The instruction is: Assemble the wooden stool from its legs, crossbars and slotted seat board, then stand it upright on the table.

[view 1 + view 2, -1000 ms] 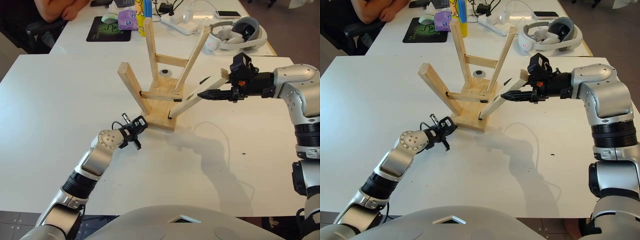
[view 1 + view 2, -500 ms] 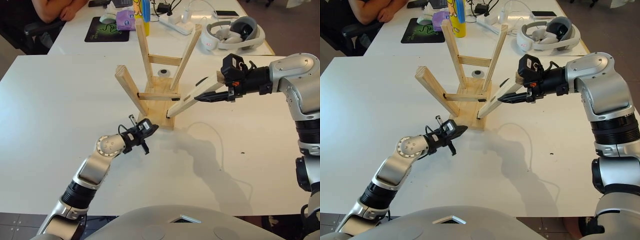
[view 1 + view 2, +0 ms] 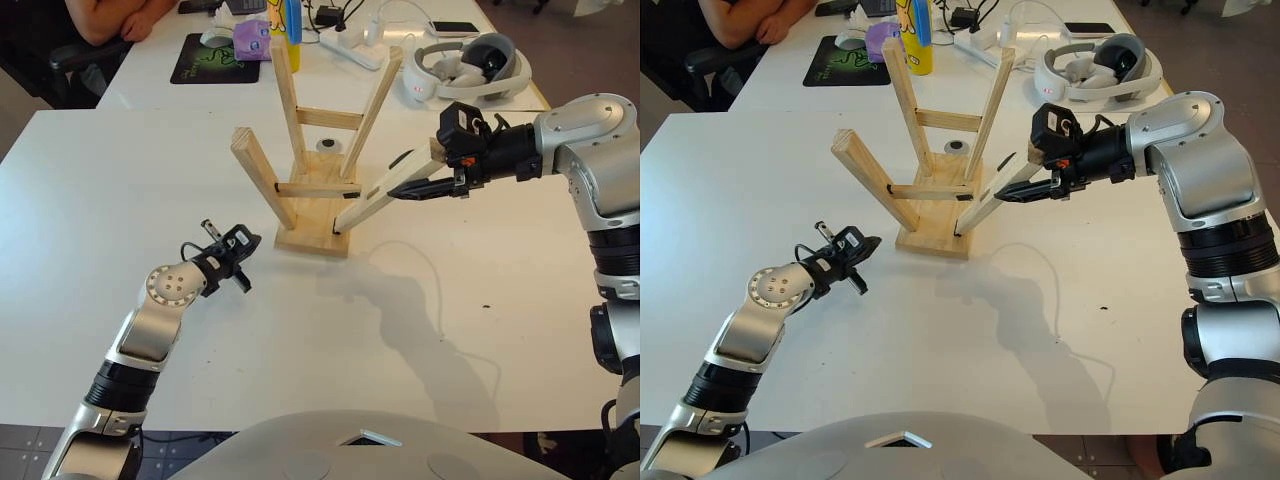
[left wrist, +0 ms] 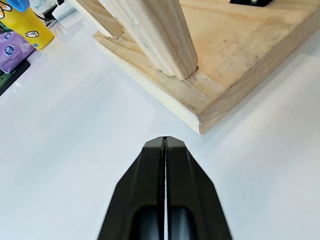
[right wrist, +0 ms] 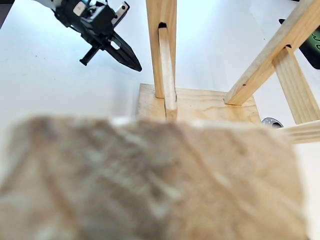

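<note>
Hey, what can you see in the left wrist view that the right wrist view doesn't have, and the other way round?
Left wrist view, not the right: a yellow bottle and a purple pack in the background. Right wrist view, not the left: a blurred leg close to the camera, a crossbar, and a small dark round thing past the board. Both: the seat board, the white table, and the left gripper with its fingers shut.
</note>
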You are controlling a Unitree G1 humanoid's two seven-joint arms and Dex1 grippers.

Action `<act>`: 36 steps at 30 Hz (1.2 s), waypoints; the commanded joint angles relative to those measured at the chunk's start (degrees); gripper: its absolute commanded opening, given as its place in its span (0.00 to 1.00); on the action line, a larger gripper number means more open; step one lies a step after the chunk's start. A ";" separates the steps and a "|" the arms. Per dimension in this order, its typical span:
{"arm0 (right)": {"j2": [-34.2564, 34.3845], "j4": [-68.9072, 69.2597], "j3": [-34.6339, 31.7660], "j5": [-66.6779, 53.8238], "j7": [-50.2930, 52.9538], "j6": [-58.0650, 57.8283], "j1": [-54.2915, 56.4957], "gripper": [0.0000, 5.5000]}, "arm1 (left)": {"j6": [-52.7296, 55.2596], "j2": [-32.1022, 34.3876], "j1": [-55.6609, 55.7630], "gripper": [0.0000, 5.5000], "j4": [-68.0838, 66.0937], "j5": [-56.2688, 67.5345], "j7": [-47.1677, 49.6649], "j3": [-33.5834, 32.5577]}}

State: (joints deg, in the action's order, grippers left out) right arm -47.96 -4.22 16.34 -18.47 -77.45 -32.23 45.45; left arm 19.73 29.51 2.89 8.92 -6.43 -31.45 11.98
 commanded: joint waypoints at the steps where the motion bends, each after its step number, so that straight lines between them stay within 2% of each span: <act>1: 0.93 -1.23 2.86 3.02 -0.75 -0.20 -0.38 0.37 | 1.14 -3.17 4.36 0.00 -4.06 -3.10 3.10 2.49; 8: 3.78 -4.99 5.10 4.70 -2.17 1.07 3.82 0.37 | 2.28 -7.84 6.30 0.00 -6.72 -4.40 4.72 5.33; 14: 4.26 -7.77 5.87 6.02 -3.94 1.66 3.83 0.37 | 3.37 -8.36 5.33 0.00 -6.31 -4.32 4.61 5.45; 17: 4.17 -7.69 6.09 6.48 -4.39 1.70 3.33 0.37 | 4.50 -3.58 1.35 0.00 -0.90 -2.96 0.28 4.41; 19: 3.31 -6.28 5.64 6.31 -4.32 0.99 2.21 0.37 | 4.28 0.36 -1.05 0.00 4.52 1.75 -5.98 2.01; 23: 2.71 -4.75 5.02 6.00 -4.00 -0.05 0.88 0.37 | 5.30 -1.52 -2.47 0.00 13.06 13.66 -11.72 -1.44; 28: 3.42 -4.51 5.48 6.19 -3.86 -0.28 0.62 0.37 | 4.51 -10.85 1.45 0.00 11.00 14.49 -4.07 1.13; 36: 4.47 -5.33 6.44 6.77 -4.45 0.23 1.49 0.37 | 6.92 -14.51 1.08 0.00 0.71 8.12 5.23 4.31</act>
State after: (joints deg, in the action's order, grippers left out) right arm -44.83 -8.52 18.73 -13.97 -80.54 -30.82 50.05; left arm 25.35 15.25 4.02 12.03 3.09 -27.71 15.70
